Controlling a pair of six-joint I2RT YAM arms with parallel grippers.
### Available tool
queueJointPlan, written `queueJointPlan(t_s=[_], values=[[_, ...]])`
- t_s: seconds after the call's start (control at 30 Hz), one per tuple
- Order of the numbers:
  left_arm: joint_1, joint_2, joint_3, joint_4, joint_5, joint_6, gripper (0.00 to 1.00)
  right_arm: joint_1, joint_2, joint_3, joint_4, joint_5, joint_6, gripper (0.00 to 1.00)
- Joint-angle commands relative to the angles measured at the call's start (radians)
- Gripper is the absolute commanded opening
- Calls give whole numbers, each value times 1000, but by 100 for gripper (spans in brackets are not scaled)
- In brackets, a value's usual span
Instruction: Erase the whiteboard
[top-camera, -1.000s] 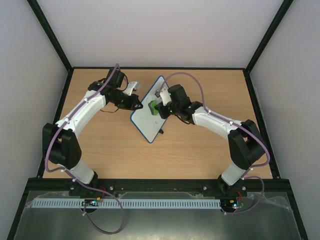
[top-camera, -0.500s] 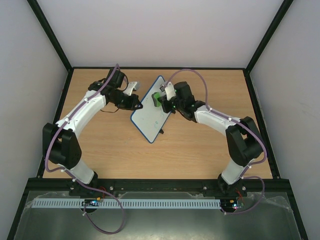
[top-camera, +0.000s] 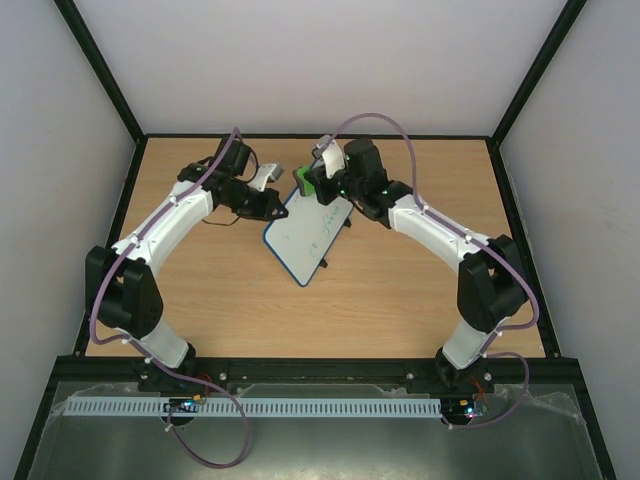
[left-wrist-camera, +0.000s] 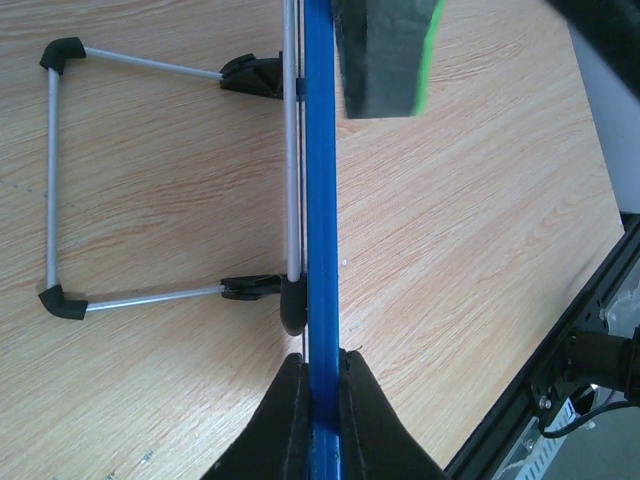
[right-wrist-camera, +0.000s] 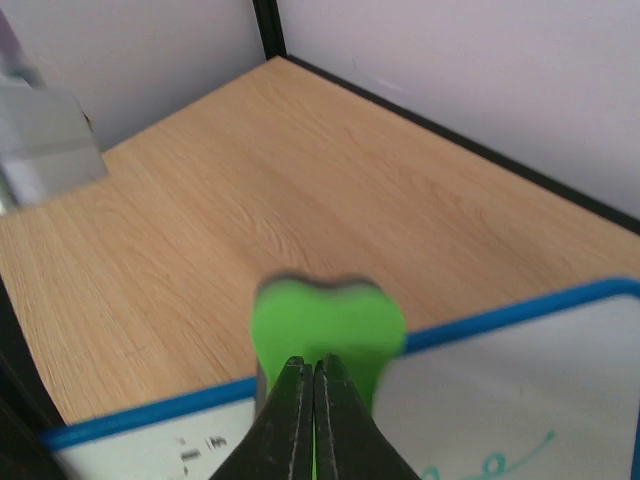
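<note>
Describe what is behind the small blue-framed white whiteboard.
A thin grey wire stand with black feet juts from it over the wooden table. The whiteboard is edge-on to the left wrist camera, so its back face is hidden.

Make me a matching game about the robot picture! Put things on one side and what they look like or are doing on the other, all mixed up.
Things
1. whiteboard
2. eraser
3. left claw
4. wire stand

Clues
A. green, pinched in the right claw
B. shut on a blue edge
C. silver with black corners
D. white with green scribbles

Pairs: 1-D, 2-A, 3-B, 4-C
</note>
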Motion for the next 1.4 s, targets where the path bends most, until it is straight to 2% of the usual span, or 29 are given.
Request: queueJointPlan(t_s=[0.0, 0.2, 0.3, 0.6, 0.83, 0.9, 1.0, 1.07, 1.13, 1.23, 1.37], values=[[-40, 32, -16, -67, 53, -4, 3, 9, 12, -13, 16, 0, -4, 2], [-40, 37, -8, -69, 50, -2, 3, 9, -13, -262, 69, -26, -5, 2], [-40, 38, -11, -66, 50, -2, 3, 9, -24, -334, 90, -39, -2, 2], [-40, 39, -14, -66, 44, -3, 3, 8, -28, -258, 32, -18, -3, 2], [-39, 37, -9, -67, 43, -2, 3, -62, -149, -251, -95, -30, -27, 2], [-37, 37, -12, -65, 43, -2, 3, -85, -181, -256, -150, -32, -37, 8], [-37, 42, -15, -63, 44, -2, 3, -91, -207, -275, -208, -49, -68, 25], [-37, 42, -15, -62, 44, -2, 3, -91, -207, -299, -218, -79, -95, 32], [-37, 39, -15, -62, 44, -2, 3, -91, -190, -317, -207, -96, -123, 38], [-37, 39, -20, -63, 43, -2, 3, -91, -150, -320, -162, -152, -133, 55], [-37, 37, -23, -61, 43, -4, 3, -91, -86, -303, -73, -179, -97, 66]])
